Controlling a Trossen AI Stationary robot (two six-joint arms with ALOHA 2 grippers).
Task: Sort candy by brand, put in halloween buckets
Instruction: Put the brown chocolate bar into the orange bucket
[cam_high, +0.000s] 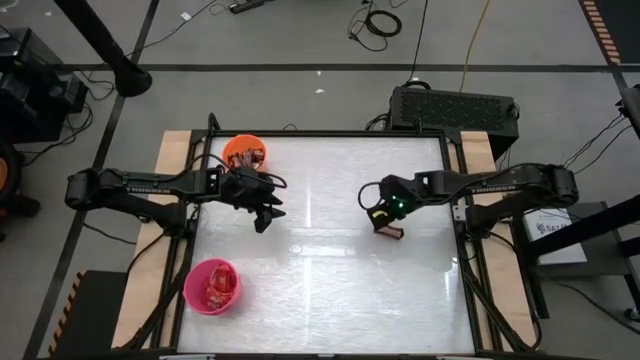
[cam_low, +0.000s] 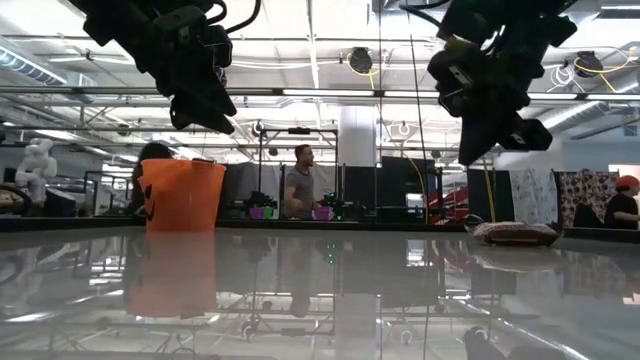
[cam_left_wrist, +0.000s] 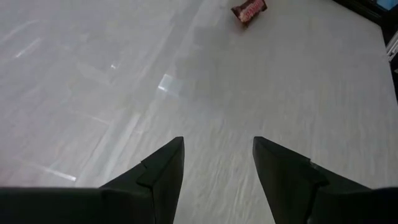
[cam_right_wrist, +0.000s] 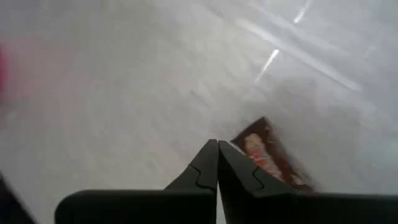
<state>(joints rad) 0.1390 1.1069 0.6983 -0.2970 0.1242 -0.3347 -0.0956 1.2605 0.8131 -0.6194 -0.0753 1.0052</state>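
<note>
One dark brown candy bar with red marks lies flat on the table toward its right side; it also shows in the low view and both wrist views. My right gripper hangs just above it, shut and clear of it. My left gripper is open above bare table, near the orange bucket. The orange bucket stands at the far left, the pink bucket at the near left. Both hold candy.
The white tabletop is glossy, with wooden strips along its left and right sides. A black box sits beyond the far right corner. People stand in the room behind the table.
</note>
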